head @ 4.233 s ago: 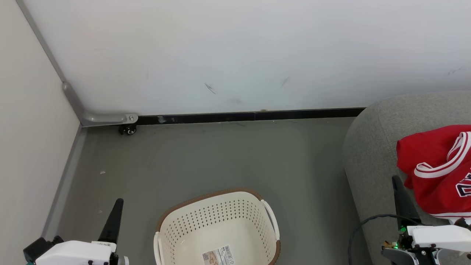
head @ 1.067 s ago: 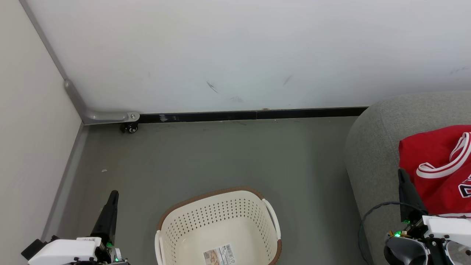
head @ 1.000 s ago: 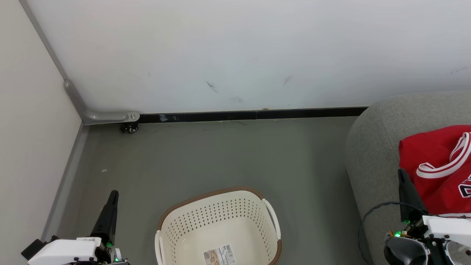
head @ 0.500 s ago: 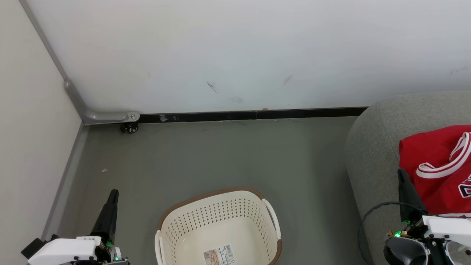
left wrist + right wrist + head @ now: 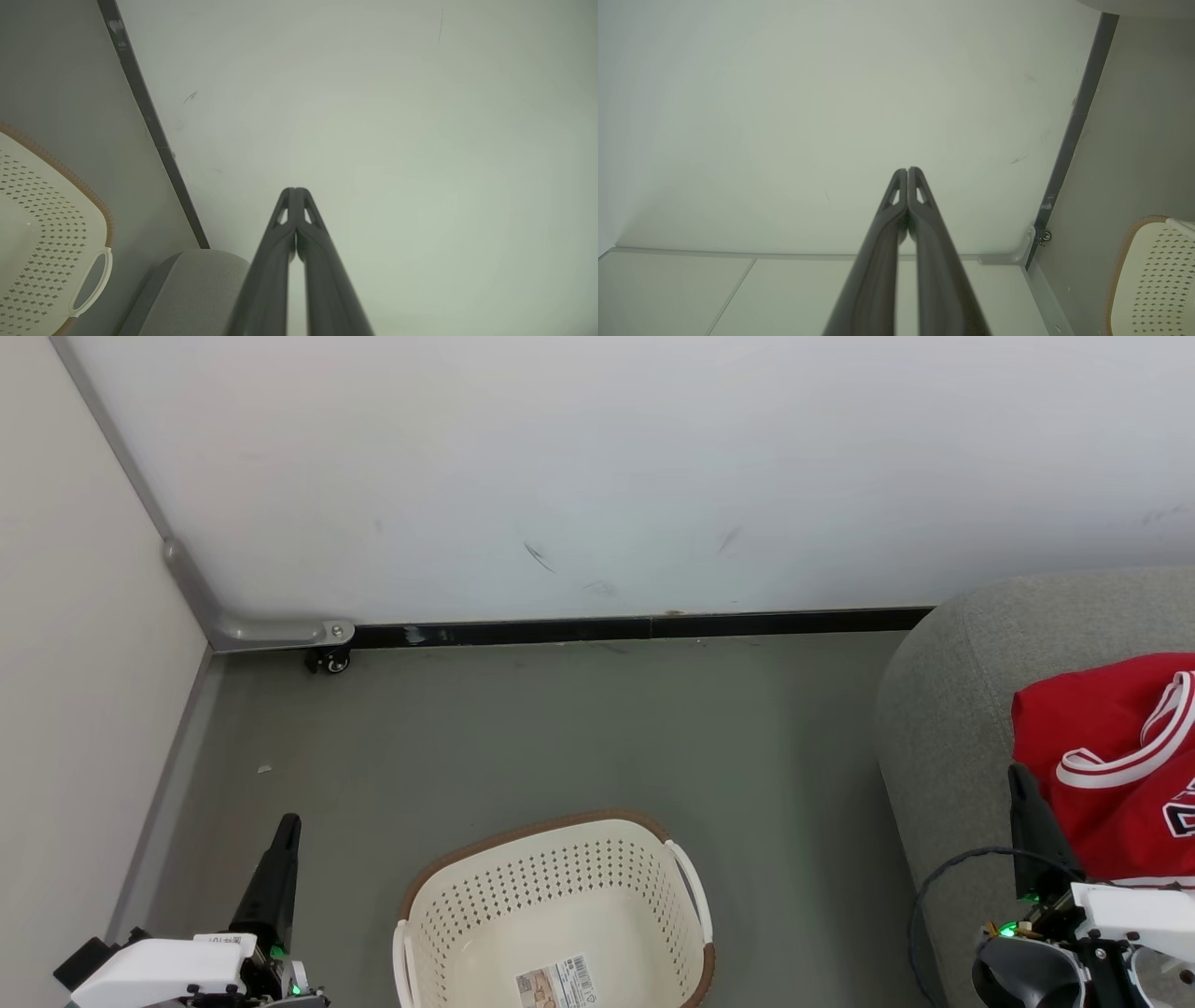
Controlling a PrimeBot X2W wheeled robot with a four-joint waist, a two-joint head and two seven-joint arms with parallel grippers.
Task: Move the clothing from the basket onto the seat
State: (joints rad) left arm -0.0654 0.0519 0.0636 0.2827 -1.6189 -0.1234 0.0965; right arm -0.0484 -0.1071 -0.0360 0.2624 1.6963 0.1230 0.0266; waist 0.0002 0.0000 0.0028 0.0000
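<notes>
Inspecting from the remote station, I find the left claw (image 5: 290, 823) and the right claw (image 5: 1016, 775) both closed, fingers pressed together with nothing between them. Both point away from me toward the wall (image 5: 597, 476).

The clothing (image 5: 1102, 747) lies crumpled on the seat (image 5: 943, 728), just beyond the right claw and to its outer side. I cannot tell whether they touch. The heap has no clear long axis. Its white-striped band curves away from the claw tip toward the far right, with the opening facing up. I count one red heap and cannot separate the garments.

The basket (image 5: 560, 873) stands on the floor (image 5: 560, 728) between the claws, nearer the left one and apart from both. Its mouth faces up and its two handles (image 5: 693, 889) sit one toward each claw. The count is one basket, one sticker (image 5: 555, 985) inside it, one seat and two claws.
</notes>
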